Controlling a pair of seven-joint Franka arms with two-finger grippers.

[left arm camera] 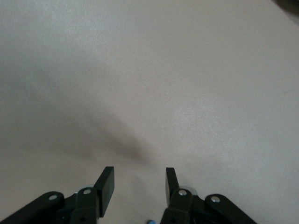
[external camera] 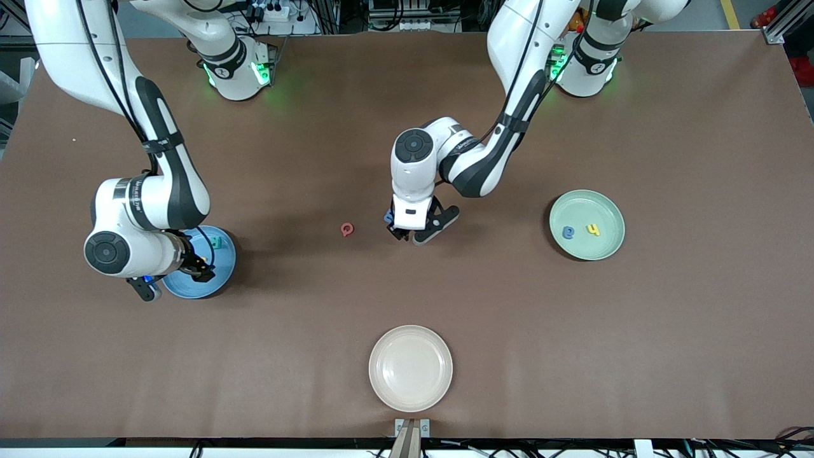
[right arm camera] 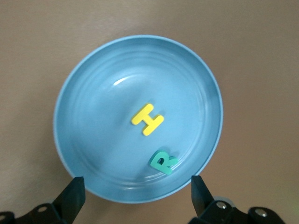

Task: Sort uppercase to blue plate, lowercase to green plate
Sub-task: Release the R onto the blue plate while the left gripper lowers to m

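The blue plate (right arm camera: 93, 79) holds a yellow H (right arm camera: 147, 119) and a teal R (right arm camera: 163, 162). My right gripper (right arm camera: 138, 186) hangs open over the plate's rim with nothing between its fingers; from the front camera it (external camera: 173, 280) covers part of the blue plate (external camera: 222, 270). A red Q (external camera: 346, 229) lies mid-table. Beside it, my left gripper (external camera: 410, 235) is low over the table, next to a small blue letter (external camera: 388, 217) half hidden by the hand. Its fingers (left arm camera: 105, 189) stand apart over bare table. The green plate (external camera: 604, 210) holds a blue lowercase letter (external camera: 568, 233) and a yellow h (external camera: 593, 229).
A cream-white plate (external camera: 410, 337) with nothing on it sits near the table edge closest to the front camera. Both arms' bases stand along the edge of the brown table farthest from that camera.
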